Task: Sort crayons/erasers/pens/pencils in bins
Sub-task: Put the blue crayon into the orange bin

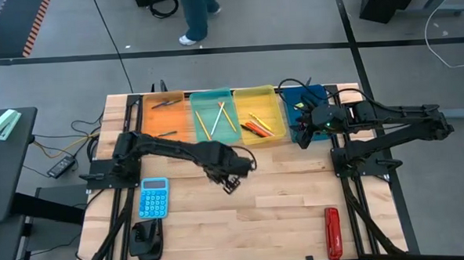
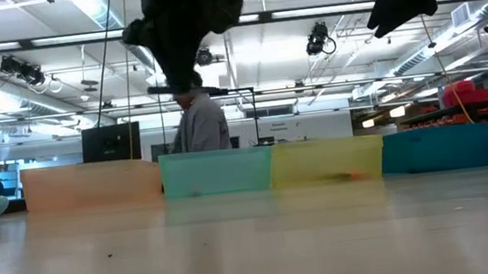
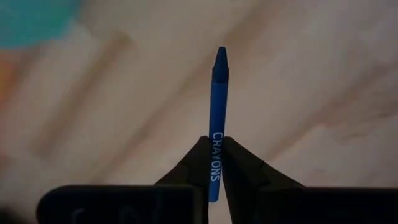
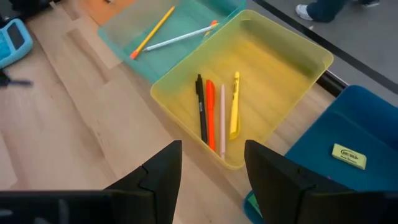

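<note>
Crayon, blue: you see it pinched in the left hand above the bare surface, just in front of the teal bin. Right hand hangs spread over the dark blue bin.

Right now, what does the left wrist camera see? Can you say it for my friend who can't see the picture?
A blue crayon is pinched between the left gripper's two dark fingers, its tip pointing away from the camera. Behind it is the blurry wooden table.
</note>
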